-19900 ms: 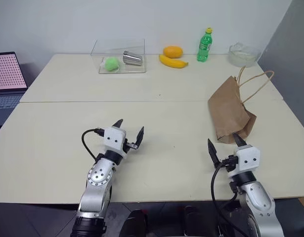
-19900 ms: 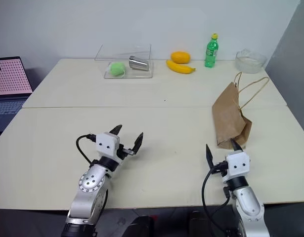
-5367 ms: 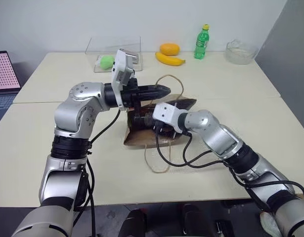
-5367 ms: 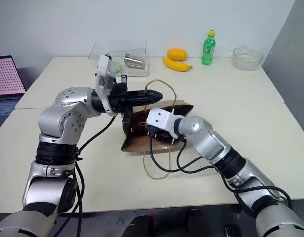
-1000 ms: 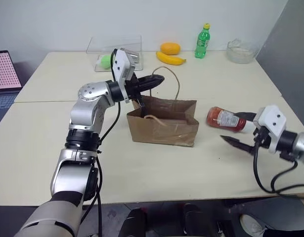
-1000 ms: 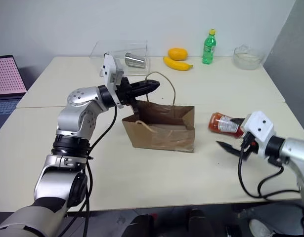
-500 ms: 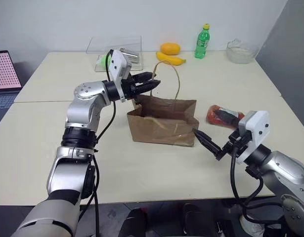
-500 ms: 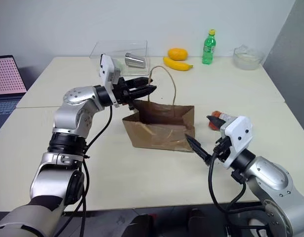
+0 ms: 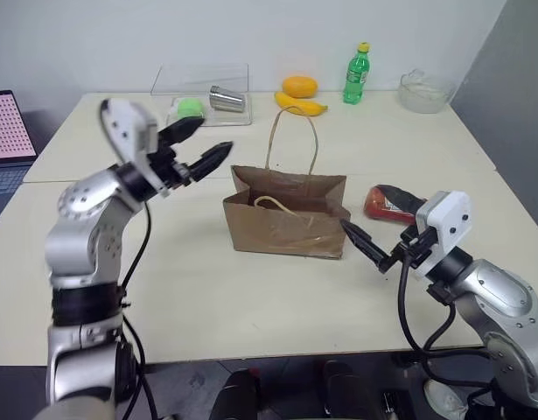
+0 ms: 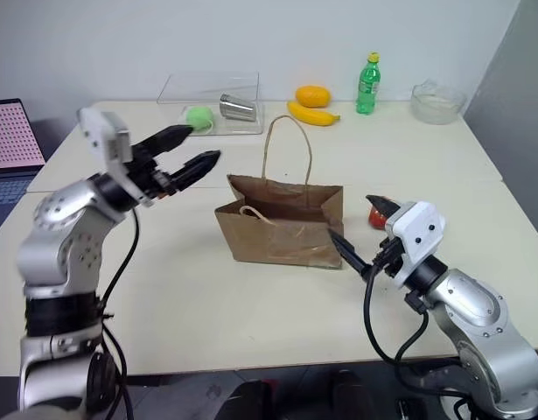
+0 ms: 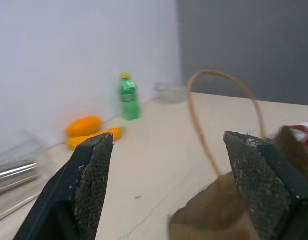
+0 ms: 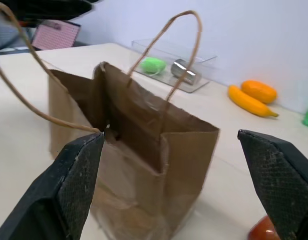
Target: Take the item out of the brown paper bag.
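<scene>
The red bottle (image 9: 389, 202) lies on its side on the table (image 9: 251, 289), out of the paper bag (image 9: 286, 214), just beside the bag at its 3 o'clock. The bag stands upright and open near the table's middle, one handle (image 9: 292, 140) arching up, the other leaning outward. The right gripper (image 9: 382, 229) hovers at the bag's 4 o'clock, fingers spread wide and empty, the bottle just behind it. The left gripper (image 9: 199, 144) hangs in the air at the bag's 10 o'clock, fingers apart, holding nothing. Toward 12 o'clock sit a clear tray (image 9: 203, 96), a banana (image 9: 302, 106) and a green bottle (image 9: 358, 74).
</scene>
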